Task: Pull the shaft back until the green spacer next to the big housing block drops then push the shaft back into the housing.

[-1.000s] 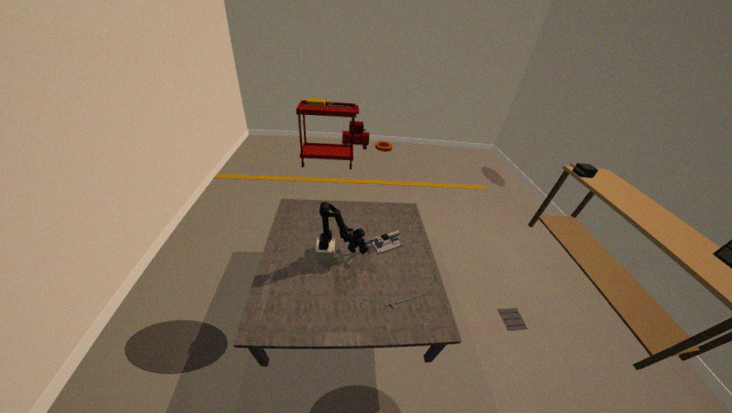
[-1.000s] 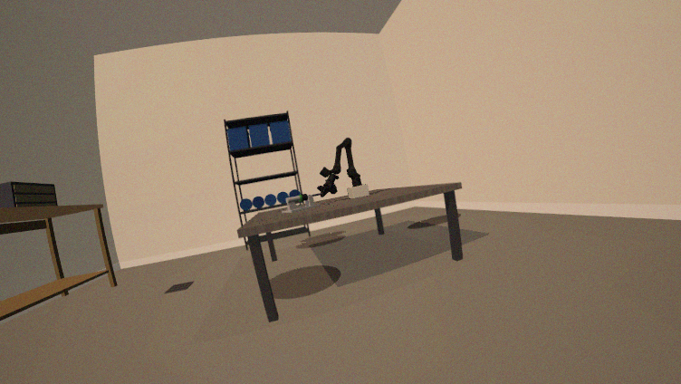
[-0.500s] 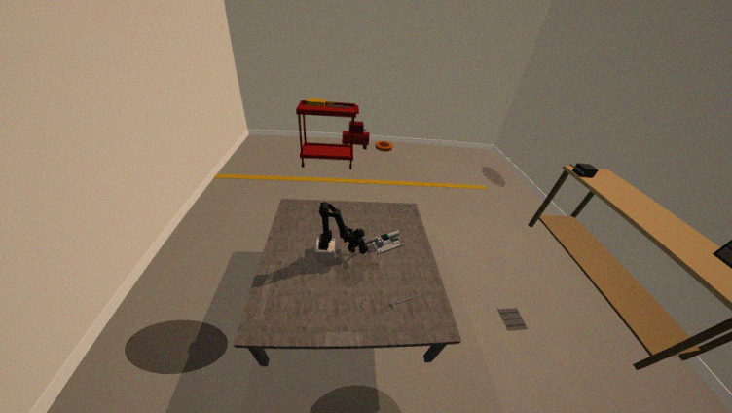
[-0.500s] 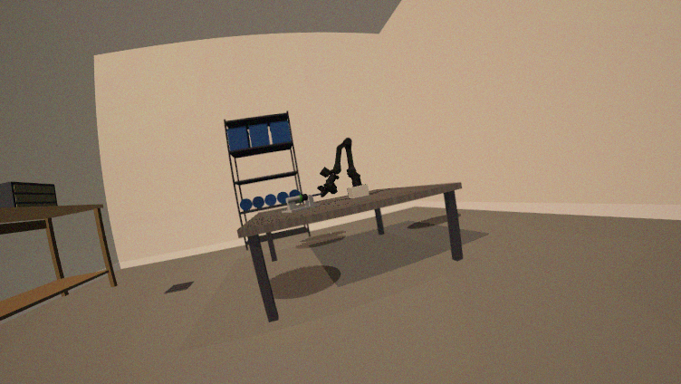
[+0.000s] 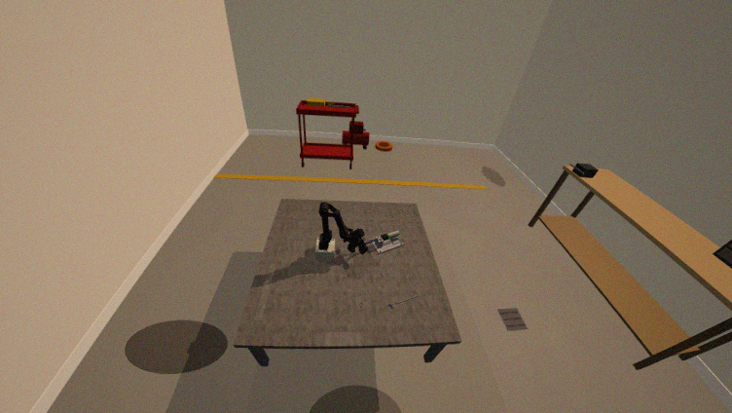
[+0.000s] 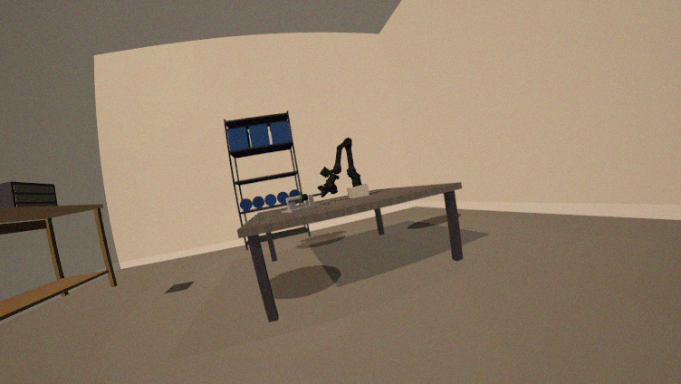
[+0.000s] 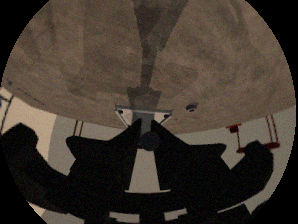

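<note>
My gripper (image 5: 366, 245) (image 6: 321, 193) (image 7: 145, 121) is shut on the shaft, whose round dark end (image 7: 148, 141) shows between the fingers. The shaft (image 5: 371, 242) (image 6: 316, 194) runs from the fingers into the pale fixture. The fixture's base (image 5: 390, 247) (image 7: 131, 110) rests on the table, with the light housing block (image 5: 395, 234) (image 6: 292, 200) on its far side from the arm. A thin green spacer (image 5: 387, 236) (image 6: 301, 197) shows beside the housing, with a dark part on its arm side. The spacers are too small to tell apart, and the green one is hidden in the wrist view.
The fixture and the arm's white base (image 5: 325, 247) (image 6: 359, 191) stand on the brown table (image 5: 338, 308) (image 6: 405, 194). A thin rod-like tool (image 5: 405, 301) lies nearer the table's front edge. A small round grey part (image 7: 191, 107) shows beside the fixture in the wrist view.
</note>
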Controlling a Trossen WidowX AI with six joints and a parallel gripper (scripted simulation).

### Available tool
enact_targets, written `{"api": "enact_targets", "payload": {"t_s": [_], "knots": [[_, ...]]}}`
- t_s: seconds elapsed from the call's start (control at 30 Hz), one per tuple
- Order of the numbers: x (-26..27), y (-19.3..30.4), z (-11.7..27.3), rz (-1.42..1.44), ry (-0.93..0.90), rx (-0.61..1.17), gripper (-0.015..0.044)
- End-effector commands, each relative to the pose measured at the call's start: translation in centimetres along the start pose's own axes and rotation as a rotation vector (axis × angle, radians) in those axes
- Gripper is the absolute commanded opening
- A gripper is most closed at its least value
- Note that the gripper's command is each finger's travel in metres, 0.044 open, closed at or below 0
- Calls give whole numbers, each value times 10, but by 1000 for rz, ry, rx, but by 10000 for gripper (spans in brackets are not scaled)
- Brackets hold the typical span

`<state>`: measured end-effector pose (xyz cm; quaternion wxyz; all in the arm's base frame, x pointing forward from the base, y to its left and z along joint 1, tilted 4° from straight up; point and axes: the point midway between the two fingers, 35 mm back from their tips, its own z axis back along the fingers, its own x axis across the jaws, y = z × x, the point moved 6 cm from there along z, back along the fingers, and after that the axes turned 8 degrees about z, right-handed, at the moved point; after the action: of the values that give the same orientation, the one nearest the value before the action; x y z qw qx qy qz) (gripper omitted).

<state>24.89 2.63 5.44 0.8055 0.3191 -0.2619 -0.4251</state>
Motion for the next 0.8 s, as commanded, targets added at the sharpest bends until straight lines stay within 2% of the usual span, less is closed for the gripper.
{"api": "enact_targets", "payload": {"t_s": [0.0,0.77], "knots": [[0,-1,1,5,3,-1,0],[-1,-3,2,5,3,-1,0]]}}
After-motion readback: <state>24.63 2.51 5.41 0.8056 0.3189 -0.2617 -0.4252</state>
